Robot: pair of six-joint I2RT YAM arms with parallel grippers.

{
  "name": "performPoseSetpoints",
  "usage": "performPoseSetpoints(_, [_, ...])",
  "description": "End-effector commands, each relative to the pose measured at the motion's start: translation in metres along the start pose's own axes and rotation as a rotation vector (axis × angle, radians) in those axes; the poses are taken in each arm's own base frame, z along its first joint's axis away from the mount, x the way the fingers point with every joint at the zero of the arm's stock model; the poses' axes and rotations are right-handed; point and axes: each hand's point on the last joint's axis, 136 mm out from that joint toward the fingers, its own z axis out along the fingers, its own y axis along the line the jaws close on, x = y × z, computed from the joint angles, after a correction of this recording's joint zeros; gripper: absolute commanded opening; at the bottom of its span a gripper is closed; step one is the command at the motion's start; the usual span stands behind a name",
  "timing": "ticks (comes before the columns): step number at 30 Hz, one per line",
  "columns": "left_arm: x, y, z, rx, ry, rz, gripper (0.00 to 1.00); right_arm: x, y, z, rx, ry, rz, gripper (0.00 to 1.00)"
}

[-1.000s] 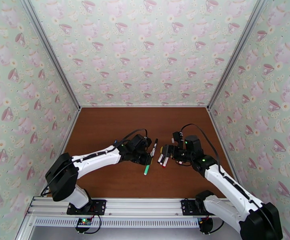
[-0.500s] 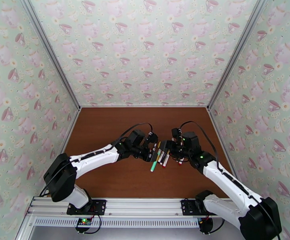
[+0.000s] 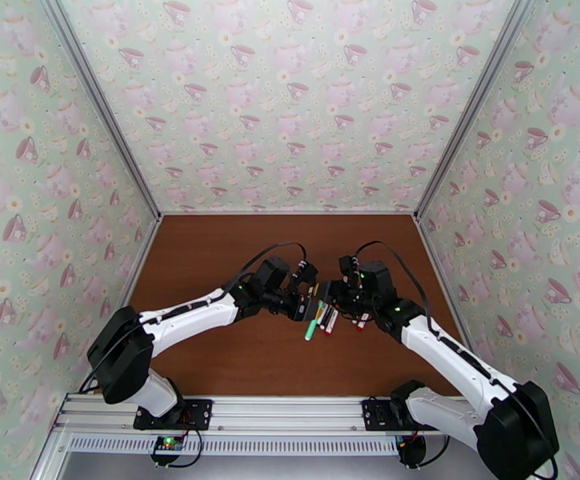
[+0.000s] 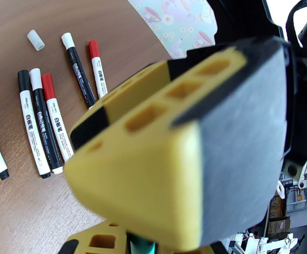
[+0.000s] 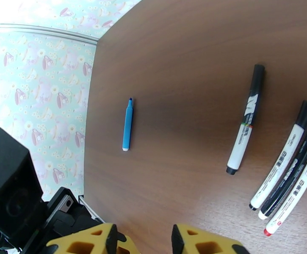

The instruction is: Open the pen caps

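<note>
My left gripper (image 3: 309,304) is shut on a green pen (image 3: 311,328) and holds it tilted above the table; in the left wrist view the green barrel (image 4: 140,246) shows between the yellow fingers (image 4: 166,136). My right gripper (image 3: 332,297) is right beside the pen's upper end, its jaws apart with nothing seen between them (image 5: 140,238). On the table lie capped pens, with black, white and red caps. A loose pale cap (image 4: 35,40) lies apart from them.
An uncapped blue pen (image 5: 128,123) lies alone further left on the brown table (image 3: 210,266). A black-and-white marker (image 5: 245,121) and three markers side by side (image 5: 286,166) lie under the grippers. Patterned walls close in three sides.
My left gripper has carried the green pen to the right, towards the right gripper. The right gripper has moved left to meet it and its jaws have narrowed.
</note>
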Motion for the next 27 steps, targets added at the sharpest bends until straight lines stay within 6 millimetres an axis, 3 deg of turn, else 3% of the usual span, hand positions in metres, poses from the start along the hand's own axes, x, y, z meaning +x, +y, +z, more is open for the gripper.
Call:
performPoseSetpoints(1, [-0.001, -0.004, 0.000, 0.019, -0.008, 0.006, 0.19, -0.010, 0.014, -0.002, -0.018, -0.029, -0.019, 0.37])
performPoseSetpoints(11, [0.001, -0.003, -0.001, 0.006, -0.012, 0.004, 0.19, -0.012, 0.016, -0.002, -0.011, -0.033, -0.027, 0.17])
performPoseSetpoints(14, [0.000, -0.005, -0.004, 0.019, -0.035, 0.002, 0.28, -0.014, 0.019, -0.004, -0.016, -0.045, -0.026, 0.12])
performPoseSetpoints(21, [0.001, -0.011, -0.016, 0.095, -0.136, 0.003, 0.43, -0.024, 0.030, -0.009, -0.049, -0.091, 0.010, 0.09])
performPoseSetpoints(27, [0.000, -0.015, -0.016, 0.114, -0.144, 0.010, 0.45, -0.024, 0.035, -0.005, -0.070, -0.080, 0.019, 0.08])
